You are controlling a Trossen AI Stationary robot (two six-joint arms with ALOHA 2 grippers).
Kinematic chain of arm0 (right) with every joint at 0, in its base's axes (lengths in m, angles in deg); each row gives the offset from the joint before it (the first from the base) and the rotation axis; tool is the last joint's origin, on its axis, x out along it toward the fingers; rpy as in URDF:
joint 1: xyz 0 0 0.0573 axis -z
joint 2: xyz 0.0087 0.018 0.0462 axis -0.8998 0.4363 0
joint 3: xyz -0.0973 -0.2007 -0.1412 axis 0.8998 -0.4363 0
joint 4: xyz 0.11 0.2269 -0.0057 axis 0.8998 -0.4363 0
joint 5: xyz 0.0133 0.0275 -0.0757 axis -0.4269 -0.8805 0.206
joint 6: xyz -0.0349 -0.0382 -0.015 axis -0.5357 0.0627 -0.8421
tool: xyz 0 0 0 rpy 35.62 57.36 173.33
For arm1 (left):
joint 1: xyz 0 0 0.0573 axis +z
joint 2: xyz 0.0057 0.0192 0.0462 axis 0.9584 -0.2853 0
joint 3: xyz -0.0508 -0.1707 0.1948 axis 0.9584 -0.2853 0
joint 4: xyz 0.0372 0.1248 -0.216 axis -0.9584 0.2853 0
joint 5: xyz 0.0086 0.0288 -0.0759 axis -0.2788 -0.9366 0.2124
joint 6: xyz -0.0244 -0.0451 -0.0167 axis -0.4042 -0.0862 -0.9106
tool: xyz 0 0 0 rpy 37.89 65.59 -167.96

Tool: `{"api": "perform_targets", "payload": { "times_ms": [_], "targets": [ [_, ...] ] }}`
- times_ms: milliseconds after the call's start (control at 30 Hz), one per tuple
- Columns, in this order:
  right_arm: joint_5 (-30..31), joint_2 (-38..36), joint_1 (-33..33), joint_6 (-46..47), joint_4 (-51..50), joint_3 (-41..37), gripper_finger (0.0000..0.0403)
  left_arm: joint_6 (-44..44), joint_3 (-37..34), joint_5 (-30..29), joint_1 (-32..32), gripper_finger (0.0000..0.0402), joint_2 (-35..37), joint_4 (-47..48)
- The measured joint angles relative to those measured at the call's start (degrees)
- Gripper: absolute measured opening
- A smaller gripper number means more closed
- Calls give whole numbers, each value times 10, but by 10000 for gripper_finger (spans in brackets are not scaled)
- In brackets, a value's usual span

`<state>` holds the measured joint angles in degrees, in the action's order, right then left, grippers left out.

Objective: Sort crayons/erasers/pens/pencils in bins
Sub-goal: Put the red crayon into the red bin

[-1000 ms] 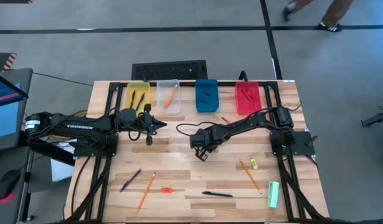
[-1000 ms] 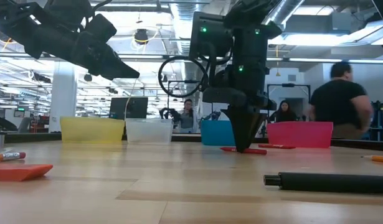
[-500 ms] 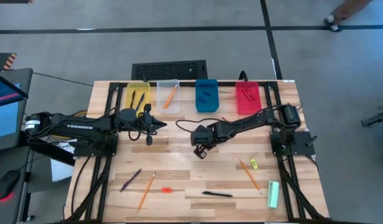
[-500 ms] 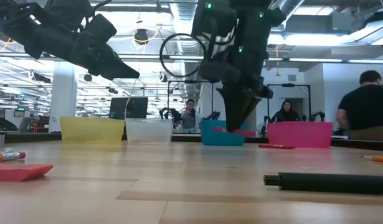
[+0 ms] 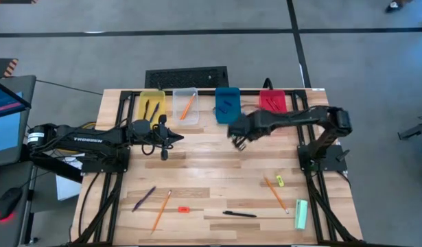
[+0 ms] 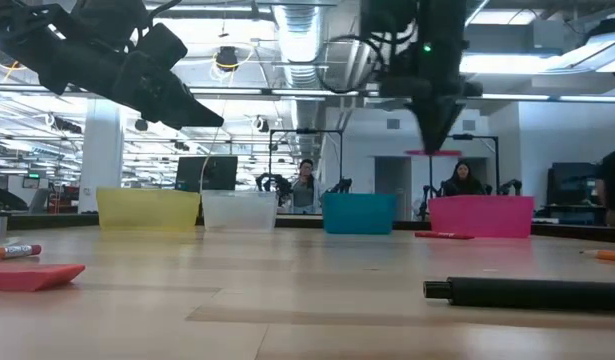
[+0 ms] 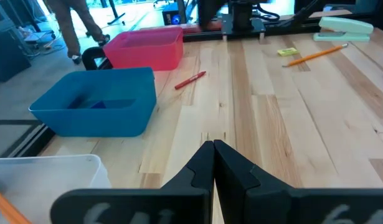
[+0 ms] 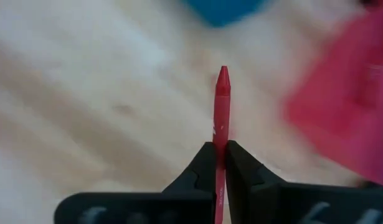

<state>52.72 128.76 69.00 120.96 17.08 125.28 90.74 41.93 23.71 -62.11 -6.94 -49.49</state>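
My right gripper (image 5: 240, 142) hangs over the table in front of the blue bin (image 5: 228, 105) and the red bin (image 5: 272, 106), shut on a red crayon (image 8: 222, 102). The yellow bin (image 5: 151, 103) and clear bin (image 5: 185, 104) stand left of them along the far edge. A second red crayon (image 7: 190, 80) lies flat on the table near the red bin. My left gripper (image 5: 179, 137) hovers shut and empty in front of the clear bin. My right gripper pinches the red crayon between its two fingers, on the crayon's shaft (image 8: 220, 142) back from its pointed end. The fingers (image 6: 437, 128) come from above, slanting down. The crayon (image 6: 433, 153) is lifted clear, lies about level below the fingertips, and its pointed end (image 8: 223, 73) sticks out free.
On the near half lie a purple pen (image 5: 143, 199), a black pen (image 5: 239, 214), two orange pencils (image 5: 161, 209) (image 5: 274, 192), a red-orange eraser (image 5: 184, 209), a yellow eraser (image 5: 280, 181) and a pale green bar (image 5: 301, 214). People stand in the room beyond.
My right gripper has risen from the table's middle with the red crayon and swung toward the far right, toward the red bin, tipping as it went. The crayon, which lay on the wood, now hangs clear of it.
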Motion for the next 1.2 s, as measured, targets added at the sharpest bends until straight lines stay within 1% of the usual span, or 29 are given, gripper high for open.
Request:
{"api": "perform_targets", "payload": {
  "times_ms": [67, 167, 300, 400, 533, 733, 833, 933, 1033, 1200],
  "targets": [
    [25, -13, 33, -3, -33, 0, 22, 0, 0, 0, 0, 1, 0, 0],
    [51, -23, 92, -30, -49, 0, 21, 0, 0, 0, 0, 1, 0, 0],
    [64, -24, 171, -93, -38, -2, 21, 0, 0, 0, 0, 1, 0, 0],
    [63, -25, 224, -138, 0, -28, 20, -4, 0, 0, 0, 1, 0, 0],
    [39, -42, 291, -183, 70, -95, 18, -9, 0, 0, -4, 1, 0, 5],
    [-41, -58, 382, -240, 219, -197, 20, -10, 0, 0, -8, 1, 0, 11],
    [-55, -47, 413, -260, 260, -221, 19, -10, 0, -2, -8, 1, 0, 10],
    [-59, -34, 431, -272, 275, -227, 19, -10, 0, -2, -8, 1, 0, 4],
    [-71, -22, 439, -279, 284, -230, 22, -8, 0, -2, -8, 1, 0, -8],
    [-74, -15, 440, -292, 301, -230, 24, 2, 0, -2, -8, 1, 0, -21]
  ]
}}
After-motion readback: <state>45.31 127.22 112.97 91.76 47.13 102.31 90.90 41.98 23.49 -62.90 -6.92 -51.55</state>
